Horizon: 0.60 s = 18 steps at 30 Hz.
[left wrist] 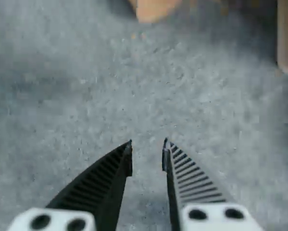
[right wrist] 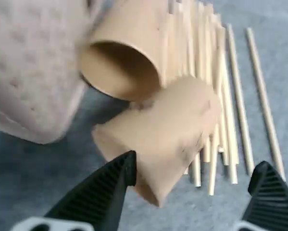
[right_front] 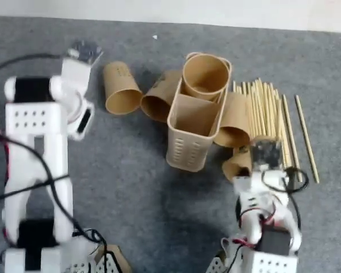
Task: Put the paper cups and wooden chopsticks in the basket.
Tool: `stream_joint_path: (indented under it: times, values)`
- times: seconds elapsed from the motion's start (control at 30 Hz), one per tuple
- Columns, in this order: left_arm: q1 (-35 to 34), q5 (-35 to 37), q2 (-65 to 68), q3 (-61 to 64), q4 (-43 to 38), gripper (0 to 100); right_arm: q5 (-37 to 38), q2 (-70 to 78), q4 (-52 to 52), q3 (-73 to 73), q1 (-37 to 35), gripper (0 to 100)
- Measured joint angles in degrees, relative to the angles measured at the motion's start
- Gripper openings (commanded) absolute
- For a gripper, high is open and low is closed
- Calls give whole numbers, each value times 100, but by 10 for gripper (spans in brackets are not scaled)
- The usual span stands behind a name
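While spread wide around the paper cup [right wrist: 158, 139] lying on its side just right of the basket [right_front: 184, 151], grips nothing yet: right gripper [right wrist: 195, 163], one finger at the cup's open rim, the other out over the wooden chopsticks [right wrist: 216, 72]. Could go wrong by closing off-centre and crushing the thin wall, or by rolling the cup away from the basket onto the chopstick pile. Might also pinch a stick together with the cup and scatter the heap. Risks bumping the second cup [right wrist: 119, 67], lying against the basket's right wall, on the lift.

Left gripper [left wrist: 147, 143]: fingers a narrow gap apart, holding nothing, over bare table [left wrist: 86, 86] well left of the basket. Upright cup [right_front: 205, 77] already in the basket's far compartment. Third cup [right_front: 159, 98] lying against the basket's left wall, fourth cup [right_front: 122, 88] just beyond it.
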Motion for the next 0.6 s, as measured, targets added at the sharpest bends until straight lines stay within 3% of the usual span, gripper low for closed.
stream_joint_path:
  times: [0.17,0.3,0.47,0.6]
  values:
    - [-484,9,-1336,2101,-1064,127,-712,2936,26,-1978,-211,368]
    - [-826,0,-2154,3552,-2013,127,-853,4633,35,-3024,-185,368]
    - [-949,0,-2374,4747,-2769,127,-826,5055,923,-3077,-202,368]
    - [-941,0,-2374,5319,-3253,127,343,4818,1855,-2945,-308,368]
